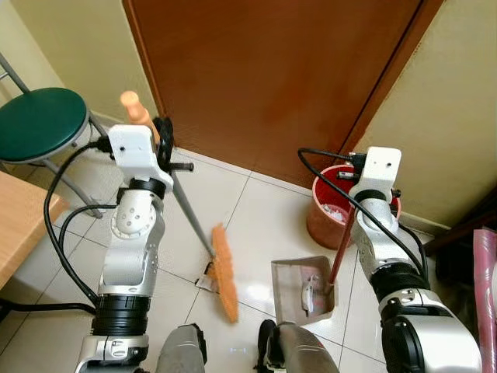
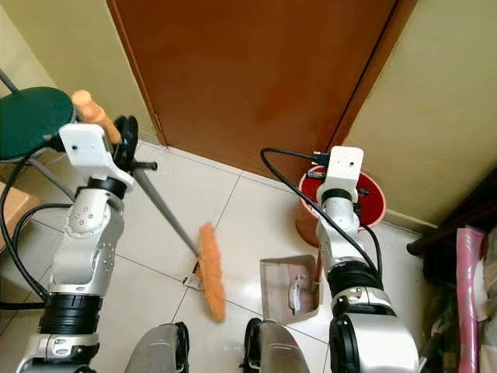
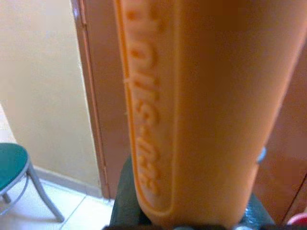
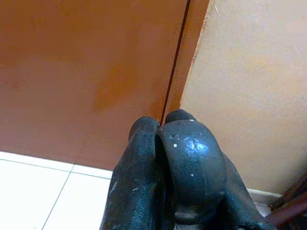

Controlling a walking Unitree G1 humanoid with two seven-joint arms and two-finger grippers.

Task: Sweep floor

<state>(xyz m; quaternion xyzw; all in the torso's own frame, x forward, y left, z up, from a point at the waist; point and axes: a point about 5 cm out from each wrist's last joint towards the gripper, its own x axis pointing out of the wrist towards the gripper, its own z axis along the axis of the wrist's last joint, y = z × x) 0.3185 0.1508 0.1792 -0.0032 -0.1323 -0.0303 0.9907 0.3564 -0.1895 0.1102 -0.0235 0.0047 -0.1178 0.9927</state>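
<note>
My left gripper (image 1: 165, 141) is shut on the broom's upper handle, just below its orange grip (image 1: 133, 106); that grip (image 3: 201, 105) looms close in the left wrist view. The grey shaft slants down to the orange broom head (image 1: 225, 273), which rests on the white tiles. Beside it, to the right, a grey dustpan (image 1: 301, 289) lies on the floor with a pale scrap inside. Its red handle (image 1: 342, 245) rises to my right gripper (image 1: 351, 177), which is shut on it. The right wrist view shows the black fingers (image 4: 192, 158) pressed together.
A red bucket (image 1: 324, 217) stands against the wall behind my right arm. The brown door (image 1: 272, 70) is straight ahead. A green stool (image 1: 39, 124) and a wooden table edge (image 1: 15, 225) are at left. A pink item (image 1: 485, 272) and dark furniture are at right.
</note>
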